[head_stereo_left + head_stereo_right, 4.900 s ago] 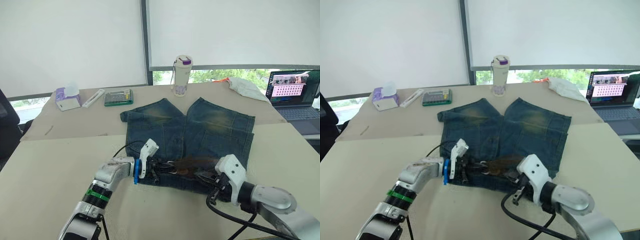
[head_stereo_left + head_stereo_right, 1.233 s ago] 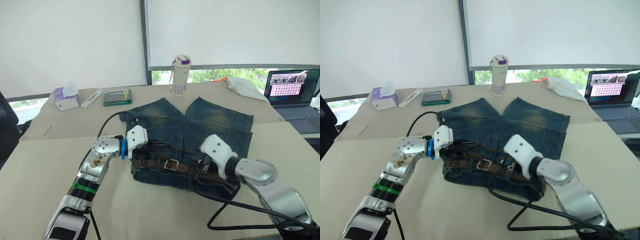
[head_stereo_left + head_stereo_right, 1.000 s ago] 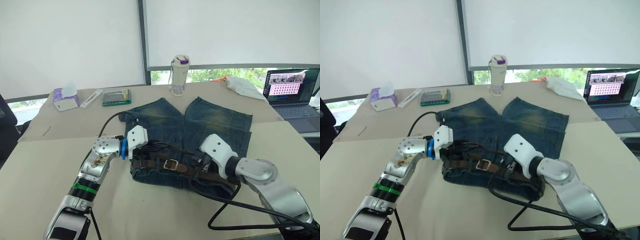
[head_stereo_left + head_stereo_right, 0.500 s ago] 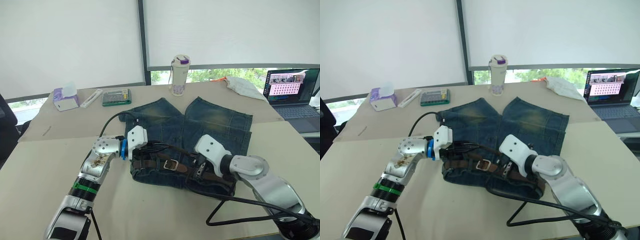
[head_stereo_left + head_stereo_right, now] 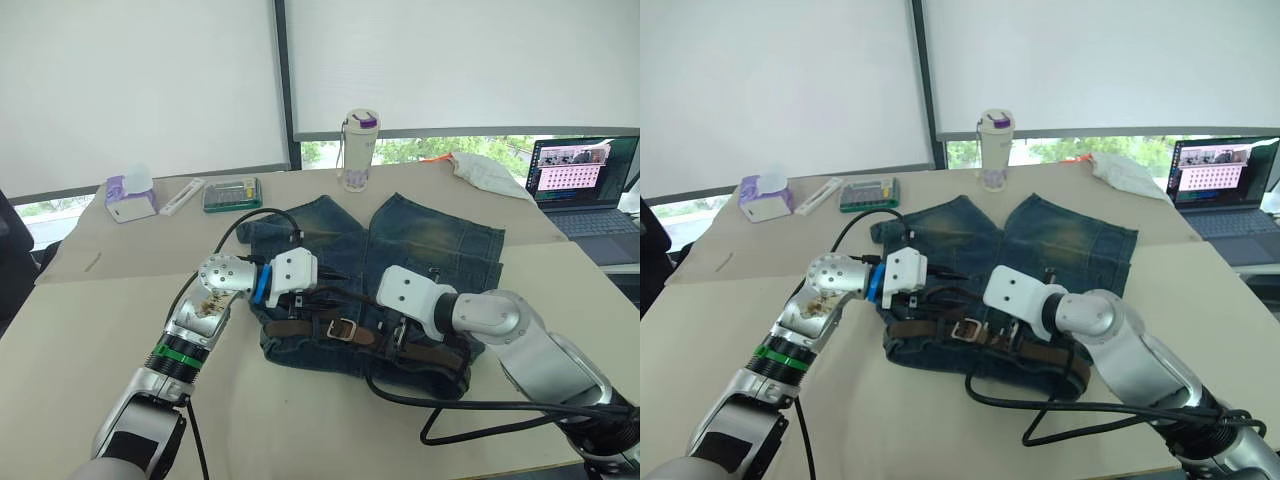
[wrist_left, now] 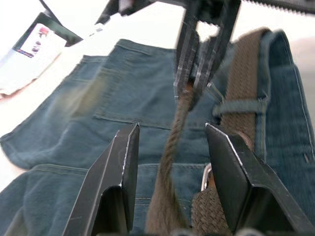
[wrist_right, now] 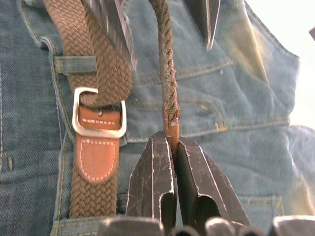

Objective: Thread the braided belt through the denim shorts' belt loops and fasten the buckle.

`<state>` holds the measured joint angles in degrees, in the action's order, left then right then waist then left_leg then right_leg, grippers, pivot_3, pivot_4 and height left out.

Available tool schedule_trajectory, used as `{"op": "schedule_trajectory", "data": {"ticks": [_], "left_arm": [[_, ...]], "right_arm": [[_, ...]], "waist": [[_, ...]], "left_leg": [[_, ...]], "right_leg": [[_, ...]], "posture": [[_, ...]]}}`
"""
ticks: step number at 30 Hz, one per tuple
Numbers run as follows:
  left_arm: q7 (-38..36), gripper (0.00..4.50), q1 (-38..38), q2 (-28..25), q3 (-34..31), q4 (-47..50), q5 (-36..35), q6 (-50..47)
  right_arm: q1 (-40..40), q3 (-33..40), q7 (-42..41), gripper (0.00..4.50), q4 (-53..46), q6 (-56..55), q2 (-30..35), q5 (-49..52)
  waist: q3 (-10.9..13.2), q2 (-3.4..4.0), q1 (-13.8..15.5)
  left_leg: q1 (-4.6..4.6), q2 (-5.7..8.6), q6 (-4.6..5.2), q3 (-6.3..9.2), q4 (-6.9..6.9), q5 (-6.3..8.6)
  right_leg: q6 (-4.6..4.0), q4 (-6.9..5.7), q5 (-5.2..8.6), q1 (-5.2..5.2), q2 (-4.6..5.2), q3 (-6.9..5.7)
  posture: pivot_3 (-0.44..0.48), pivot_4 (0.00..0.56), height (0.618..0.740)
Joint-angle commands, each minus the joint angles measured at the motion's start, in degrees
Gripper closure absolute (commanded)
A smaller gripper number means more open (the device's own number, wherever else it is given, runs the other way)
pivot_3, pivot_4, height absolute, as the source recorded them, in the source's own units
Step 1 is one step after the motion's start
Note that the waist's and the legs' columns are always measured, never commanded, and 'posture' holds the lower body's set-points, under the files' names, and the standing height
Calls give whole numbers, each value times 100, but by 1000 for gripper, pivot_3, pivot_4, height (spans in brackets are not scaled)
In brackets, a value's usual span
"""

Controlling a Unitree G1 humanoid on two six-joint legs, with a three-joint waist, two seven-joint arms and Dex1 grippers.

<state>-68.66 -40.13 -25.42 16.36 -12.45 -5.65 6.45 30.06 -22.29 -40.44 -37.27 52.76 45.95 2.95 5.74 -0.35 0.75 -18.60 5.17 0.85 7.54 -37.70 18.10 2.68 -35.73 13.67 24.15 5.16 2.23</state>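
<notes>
The denim shorts (image 5: 400, 270) lie flat on the beige table (image 5: 90, 330), legs pointing away toward the window, waistband nearest the robot. The braided belt (image 7: 101, 64) runs along the waistband, passing under a belt loop (image 7: 74, 64) and through the silver buckle (image 7: 99, 112), whose brown leather tab lies just below it in the right wrist view. Past the buckle the strap doubles back and its free end rises off the denim as a narrow twisted length.

The right gripper (image 7: 170, 147) has its two black fingers pressed together on the leather tip of that free end, so the strap stretches straight out from between the fingertips, over the shorts' front. The buckle sits just beside these fingers, not touching them.

The left gripper (image 6: 170, 147) is about half open, its fingers (image 6: 118, 182) standing on either side of the same raised strap without touching it; the strap passes through the gap and on to the right gripper's closed fingers beyond. In the head views both grippers hover close together over the middle of the waistband.

Further back on the table stand a white tumbler with a purple lid (image 5: 359, 150), a tissue box (image 5: 132, 195), and a laptop (image 5: 585, 185) off to the right
</notes>
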Motion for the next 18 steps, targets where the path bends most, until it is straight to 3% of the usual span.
{"op": "schedule_trajectory", "data": {"ticks": [1,3,10,18], "left_arm": [[31,2261,-279,-58,67,-59,241,231],[120,2261,-389,-9,42,-141,287,214],[17,4452,-399,-14,33,8,164,44],[132,4482,-232,-165,-27,107,203,-141]], "right_arm": [[241,-93,-19,4500,-196,121,-36,-93],[303,-131,-27,4500,-234,187,-64,-103],[324,-81,77,4500,-326,357,-232,-81],[297,171,133,4500,-391,610,-476,120]], "waist": [[0,0,-1],[0,0,0],[-1,1,-6],[-1,2,-5]], "left_leg": [[-1,0,0,0,-1,0],[-3,0,0,0,-2,0],[-10,0,0,2,-5,0],[-10,1,0,3,-7,0]], "right_leg": [[0,0,0,0,0,0],[0,0,0,2,-1,-2],[0,-4,0,8,-1,-3],[0,-6,0,8,0,-3]], "posture": [[0,150,740],[0,150,740],[0,150,740],[0,150,740]]}}
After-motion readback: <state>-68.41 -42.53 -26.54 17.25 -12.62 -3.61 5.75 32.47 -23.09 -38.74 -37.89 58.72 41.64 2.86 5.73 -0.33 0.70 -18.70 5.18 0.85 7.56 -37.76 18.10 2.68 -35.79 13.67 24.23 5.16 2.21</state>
